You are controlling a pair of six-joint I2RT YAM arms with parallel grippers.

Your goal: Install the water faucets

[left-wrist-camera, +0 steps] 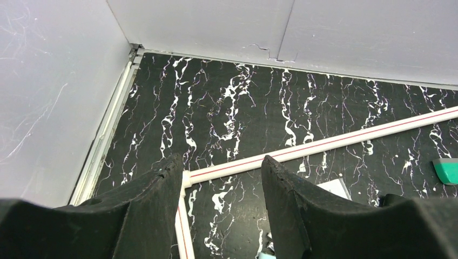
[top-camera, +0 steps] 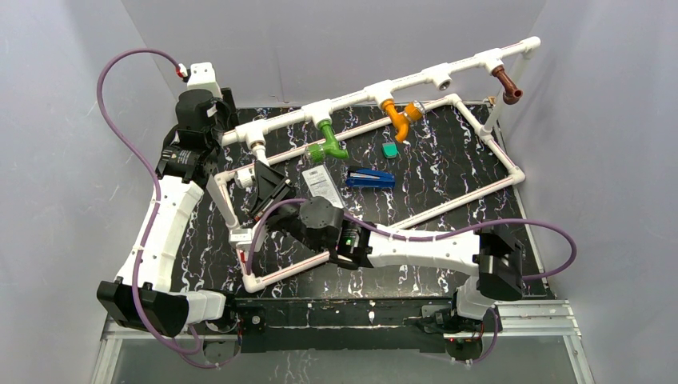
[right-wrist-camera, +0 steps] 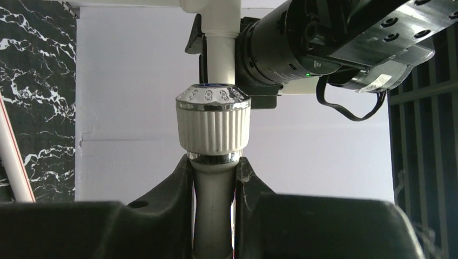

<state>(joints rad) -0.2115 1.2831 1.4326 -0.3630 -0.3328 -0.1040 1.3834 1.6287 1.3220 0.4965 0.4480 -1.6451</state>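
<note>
Here the right tool [right-wrist-camera: 214, 181] clenches the white faucet [right-wrist-camera: 214, 213] below its knob [right-wrist-camera: 213, 127] (left tool [left-wrist-camera: 221, 181] released).

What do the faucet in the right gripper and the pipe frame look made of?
The faucet in the right gripper looks plastic: matte white ribbed knob, off-white stem; its shiny bands may be chrome plating. The pipe frame is probably PVC: smooth matte white tubing, moulded tees, a thin red stripe on some runs.
</note>
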